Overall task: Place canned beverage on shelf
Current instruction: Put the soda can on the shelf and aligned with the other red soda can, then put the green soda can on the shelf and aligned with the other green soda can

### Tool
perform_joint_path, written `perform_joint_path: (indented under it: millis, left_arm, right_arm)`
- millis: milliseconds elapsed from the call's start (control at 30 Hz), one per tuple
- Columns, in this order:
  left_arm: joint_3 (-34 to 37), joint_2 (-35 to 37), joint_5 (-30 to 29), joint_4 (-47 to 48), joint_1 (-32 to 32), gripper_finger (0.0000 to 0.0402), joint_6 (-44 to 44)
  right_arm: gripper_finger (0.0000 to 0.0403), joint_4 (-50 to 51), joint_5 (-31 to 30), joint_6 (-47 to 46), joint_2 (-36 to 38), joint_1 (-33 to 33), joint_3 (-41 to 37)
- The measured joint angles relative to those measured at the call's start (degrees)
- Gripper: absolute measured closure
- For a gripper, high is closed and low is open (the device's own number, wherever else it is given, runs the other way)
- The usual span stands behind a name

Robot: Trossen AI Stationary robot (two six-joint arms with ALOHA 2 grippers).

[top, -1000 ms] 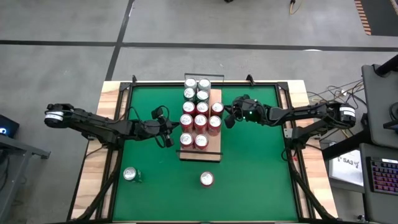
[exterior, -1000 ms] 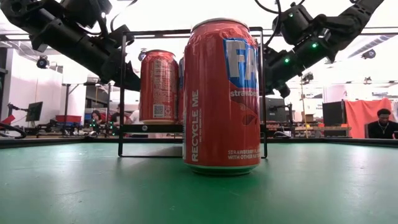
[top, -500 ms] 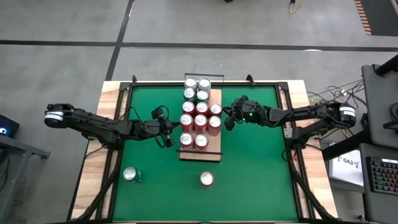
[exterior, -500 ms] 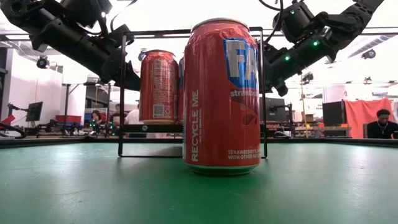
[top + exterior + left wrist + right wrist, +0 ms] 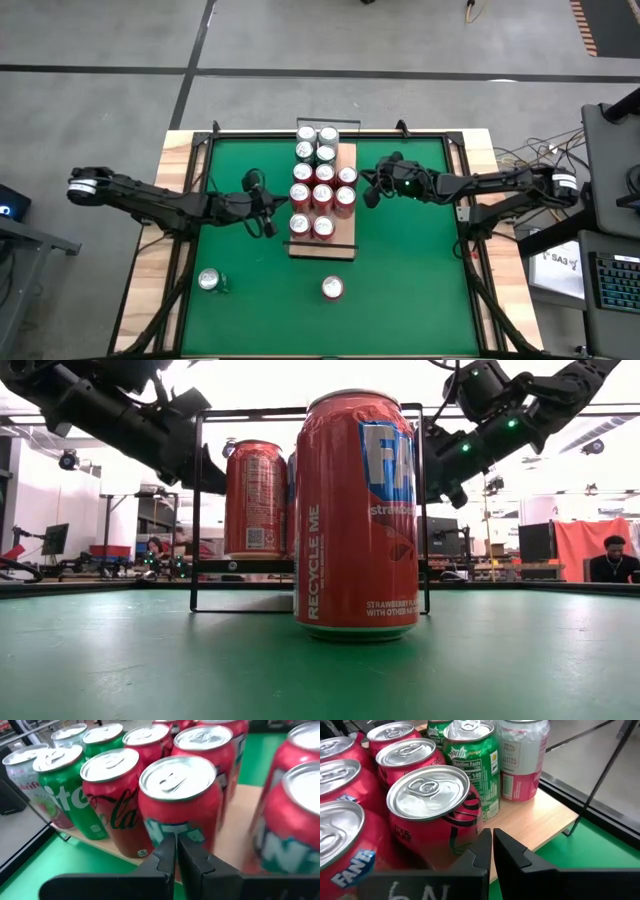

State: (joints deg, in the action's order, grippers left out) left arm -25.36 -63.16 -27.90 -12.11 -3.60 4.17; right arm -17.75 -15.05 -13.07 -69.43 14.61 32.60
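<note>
The shelf (image 5: 324, 249) is a pale wood board on the green mat, with several red, green and white cans standing upright on it. My left gripper (image 5: 270, 221) is shut, just left of the shelf's middle. It points at a red Fanta can (image 5: 181, 795) without touching it. My right gripper (image 5: 367, 192) is shut at the shelf's right edge, before a red cola can (image 5: 431, 802). A loose red Fanta can (image 5: 332, 288) stands on the mat in front of the shelf and fills the low view (image 5: 355, 510). A second loose can (image 5: 210, 280) stands near left. My right gripper's shut fingertips (image 5: 487, 840) point level from the table's right at the lower side of the red cola can (image 5: 462, 827), which stands upright on the shelf. I cannot tell whether they touch it.
Thin black rails (image 5: 196, 510) stand at the shelf's short ends. A green Sprite can (image 5: 475, 765) and a white-pink can (image 5: 522, 755) stand on the shelf's far end. Open green mat (image 5: 420, 270) lies to the near right. People show in the room behind.
My left gripper has drawn back a little toward the table's left edge, away from the shelf. My right arm has risen slightly. The red cola can at the shelf's right edge has shifted slightly left and nearer; the other cans stay where they were.
</note>
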Motion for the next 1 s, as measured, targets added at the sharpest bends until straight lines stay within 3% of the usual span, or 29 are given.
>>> perform_joint_path:
  millis: [267, 567, 800, 1000]
  left_arm:
    - [0.0, 6.4, 0.04, 0.78, -4.48, 0.0402, 3.32]
    - [0.0, 12.58, 0.0, 0.61, -13.02, 0.0402, 6.39]
    - [-3.55, 10.69, -1.78, 1.09, -19.11, 0.0402, 7.92]
    - [-12.44, 6.36, -5.95, 12.2, -24.01, 0.0402, 7.71]
  right_arm:
    - [0.0394, 4.37, -0.01, -2.38, 7.04, -1.35, 0.0]
    - [0.0394, 4.19, -0.02, -3.47, 15.39, -7.48, 0.0]
    - [0.0394, 0.49, -0.01, -3.48, 17.75, -15.4, 0.0]
    - [0.0394, -3.05, 0.0, -3.25, 17.68, -21.74, 0.64]
